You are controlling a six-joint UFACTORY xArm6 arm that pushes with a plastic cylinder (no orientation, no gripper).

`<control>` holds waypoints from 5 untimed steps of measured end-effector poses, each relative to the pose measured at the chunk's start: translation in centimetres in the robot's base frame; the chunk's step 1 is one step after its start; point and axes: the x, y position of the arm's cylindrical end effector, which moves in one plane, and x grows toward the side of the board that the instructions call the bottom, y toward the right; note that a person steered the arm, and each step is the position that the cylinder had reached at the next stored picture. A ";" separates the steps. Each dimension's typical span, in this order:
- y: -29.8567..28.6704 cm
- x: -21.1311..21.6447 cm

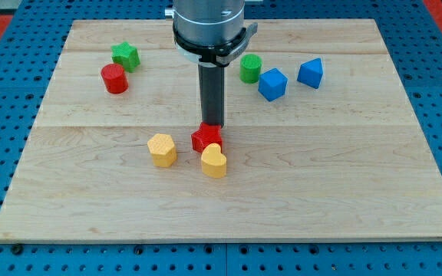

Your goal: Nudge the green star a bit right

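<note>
The green star (126, 55) lies near the view's top left of the wooden board (344, 176), touching or almost touching the red cylinder (114, 78) just below and left of it. My tip (212, 123) stands near the board's middle, right at the top edge of the red star (206, 138), far to the right of and below the green star.
A yellow heart (214, 160) touches the red star from below. A yellow hexagon-like block (162, 149) lies left of them. A green cylinder (251, 68), a blue cube (272, 83) and a blue triangular block (311, 73) sit at the upper right.
</note>
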 end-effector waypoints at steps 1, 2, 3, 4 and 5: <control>-1.0 -4.8; -1.5 -10.7; -2.1 -13.4; -4.4 -17.4; -8.9 -22.7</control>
